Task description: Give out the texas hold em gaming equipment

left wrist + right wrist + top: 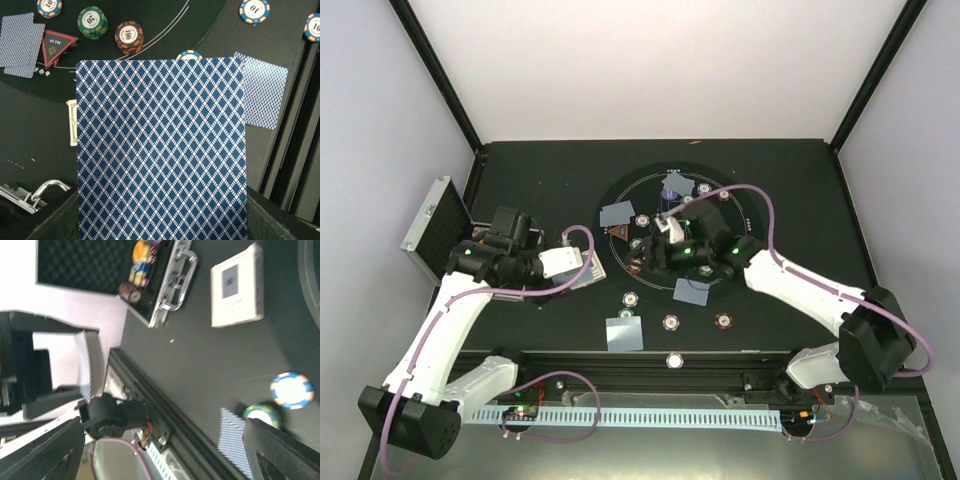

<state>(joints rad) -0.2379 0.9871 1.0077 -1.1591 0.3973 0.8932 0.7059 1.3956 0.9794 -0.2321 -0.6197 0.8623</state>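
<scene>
Deck of blue diamond-backed cards (pixel 160 150) fills the left wrist view. The left gripper (pixel 578 268) has it clamped by one end, back toward the lens, though the pinch itself sits below the frame edge. Holding it by the end leaves the rest sticking out free, so I'd guess a card can be drawn off it w/o a regrip. The arm hangs just left of the round mat (pixel 638 185), near the silver case (pixel 433 225) and a white box (pixel 237 287). That's prob. where the stock is kept.

The rest of the kit is spread out. Dealt cards (pixel 624 333) lie at separate spots on and around the mat: far, left, near-right on the mat, near-left just off it. Single chips sit beside them along the near side, which reads as one share per seat. The red triangle marker (pixel 56 46) lies on the left part of the mat, touching the left pair of cards. In the left wrist view, small stacks of green chips (pixel 92 22) and red-brown chips (pixel 129 36) sit just right of it. A few spare chips (pixel 140 260) are in the case.

The right gripper (pixel 162 447) hovers over mid-mat w/ fingers spread wide and nothing btwn them. It's free to take a card from the deck the left holds. I'd call the job partway done.
</scene>
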